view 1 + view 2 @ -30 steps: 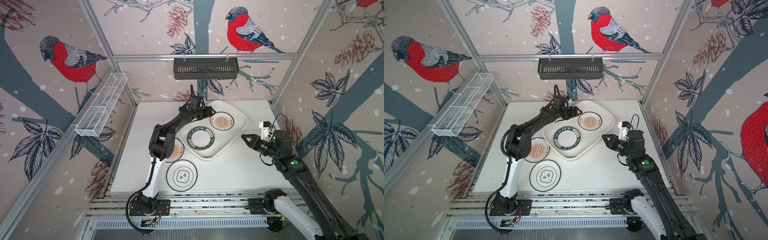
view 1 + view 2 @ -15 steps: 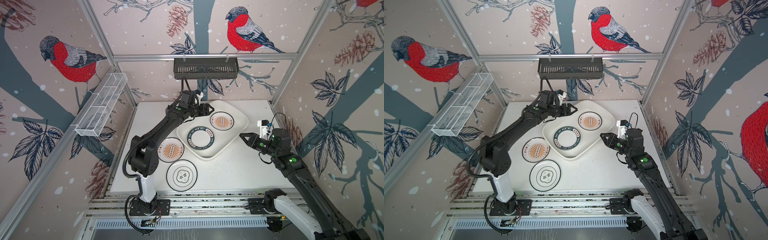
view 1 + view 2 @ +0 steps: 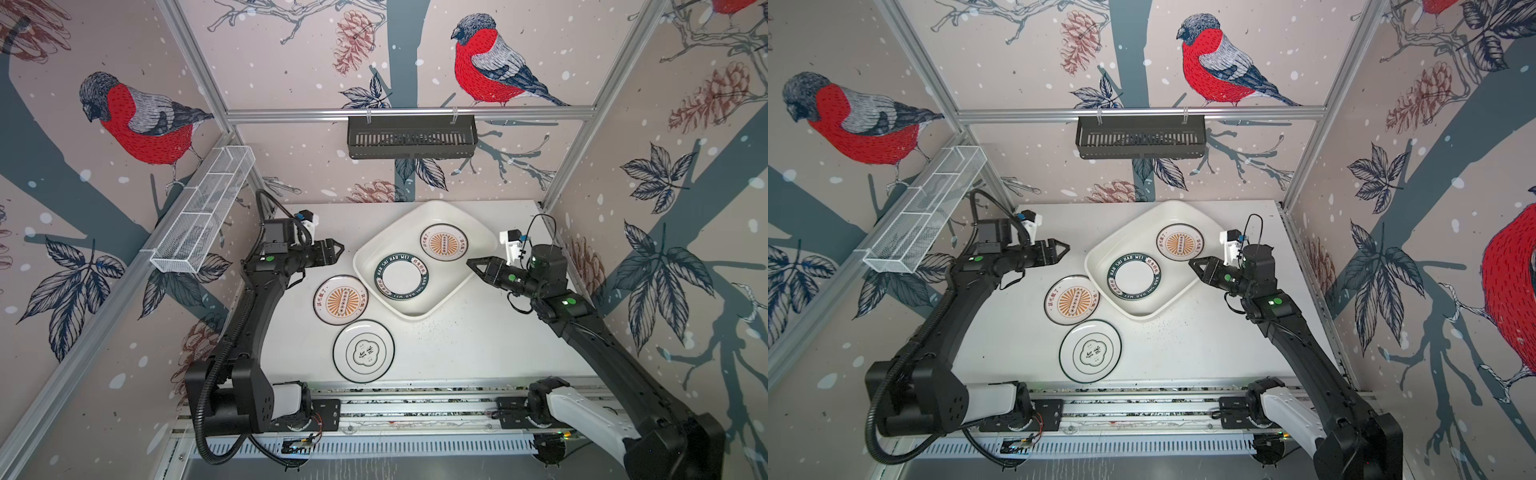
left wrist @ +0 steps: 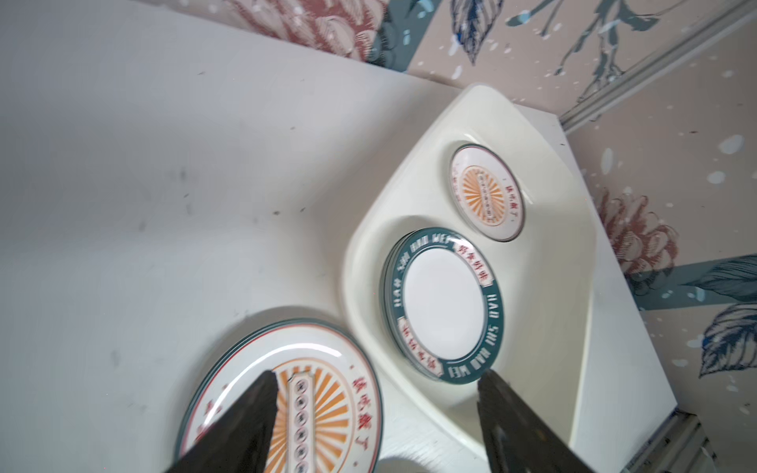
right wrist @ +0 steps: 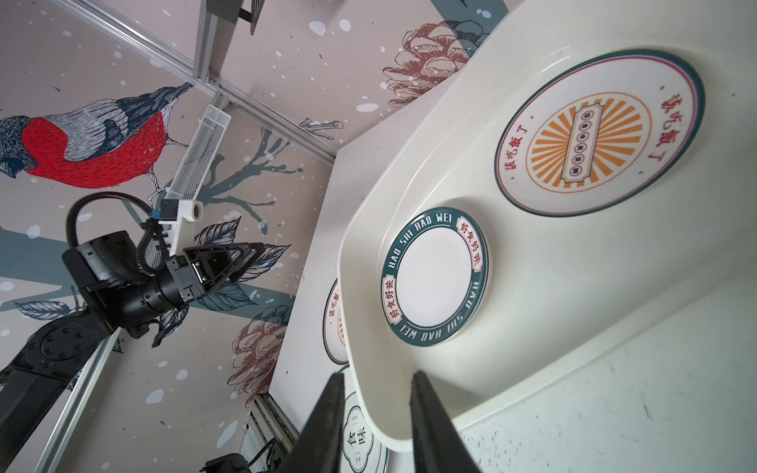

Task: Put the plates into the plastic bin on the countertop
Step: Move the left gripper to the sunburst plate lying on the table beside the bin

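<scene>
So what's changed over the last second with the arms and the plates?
The left gripper pulled back leftward off the far-left rim of the plastic bin, open and empty, now above the countertop. The right gripper barely shifted. Unchanged: green-rimmed plate and sunburst plate in the bin, second sunburst plate and emblem plate on the countertop.

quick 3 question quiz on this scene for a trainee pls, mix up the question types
1. Multiple choice: in the plastic bin, what lies beside the sunburst plate? A) a square glass plate B) a green lettered-rim plate C) a blue bowl
2. True or false: the left gripper is clamped on a plate.
3. Short answer: which plate on the countertop lies nearest its front edge?
Key: 1 B. 2 False: its jaws stand open and empty. 3 The black-rimmed emblem plate.
</scene>
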Available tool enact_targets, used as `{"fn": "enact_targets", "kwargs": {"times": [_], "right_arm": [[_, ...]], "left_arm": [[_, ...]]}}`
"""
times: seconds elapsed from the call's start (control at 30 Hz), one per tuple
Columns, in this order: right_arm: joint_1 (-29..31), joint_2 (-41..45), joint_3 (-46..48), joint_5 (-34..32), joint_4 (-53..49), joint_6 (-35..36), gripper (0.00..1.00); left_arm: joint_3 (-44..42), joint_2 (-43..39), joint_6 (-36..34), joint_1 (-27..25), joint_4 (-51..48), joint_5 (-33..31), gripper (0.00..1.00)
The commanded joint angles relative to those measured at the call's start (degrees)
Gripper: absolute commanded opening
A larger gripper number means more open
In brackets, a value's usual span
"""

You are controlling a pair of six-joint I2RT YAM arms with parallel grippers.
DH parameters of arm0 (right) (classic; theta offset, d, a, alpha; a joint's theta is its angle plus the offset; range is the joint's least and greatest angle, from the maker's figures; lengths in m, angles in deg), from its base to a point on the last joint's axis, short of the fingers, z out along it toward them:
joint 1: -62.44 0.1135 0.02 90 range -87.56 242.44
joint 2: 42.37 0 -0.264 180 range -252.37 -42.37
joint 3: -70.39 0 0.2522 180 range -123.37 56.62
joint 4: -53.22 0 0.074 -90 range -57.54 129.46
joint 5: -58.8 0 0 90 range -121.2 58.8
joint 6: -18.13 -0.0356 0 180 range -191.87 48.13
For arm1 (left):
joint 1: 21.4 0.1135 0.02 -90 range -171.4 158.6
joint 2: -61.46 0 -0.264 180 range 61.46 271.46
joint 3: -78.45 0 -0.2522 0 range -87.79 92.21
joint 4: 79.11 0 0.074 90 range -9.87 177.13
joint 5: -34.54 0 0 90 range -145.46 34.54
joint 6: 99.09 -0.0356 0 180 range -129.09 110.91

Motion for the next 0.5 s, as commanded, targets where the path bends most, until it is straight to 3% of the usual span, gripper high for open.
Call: {"fn": "enact_targets", "kwargs": {"times": [0.0,0.07,0.23,0.47], "right_arm": [[0.6,-0.9,-0.3,0.9,4.1,0.8,0.30],[1.1,-1.2,0.0,0.9,5.1,0.3,0.30],[1.7,-2.5,0.0,0.8,5.5,0.4,0.30],[2.3,-4.3,-0.7,0.6,6.6,-0.1,0.30]], "left_arm": [[-1.9,-1.0,-10.6,3.2,-5.9,3.7,0.85],[-2.2,-0.7,-13.8,4.3,-8.4,0.1,0.88],[-3.7,2.3,-20.7,10.2,-12.1,5.1,0.88],[-4.6,10.4,-31.4,13.5,-15.6,5.0,0.87]]}}
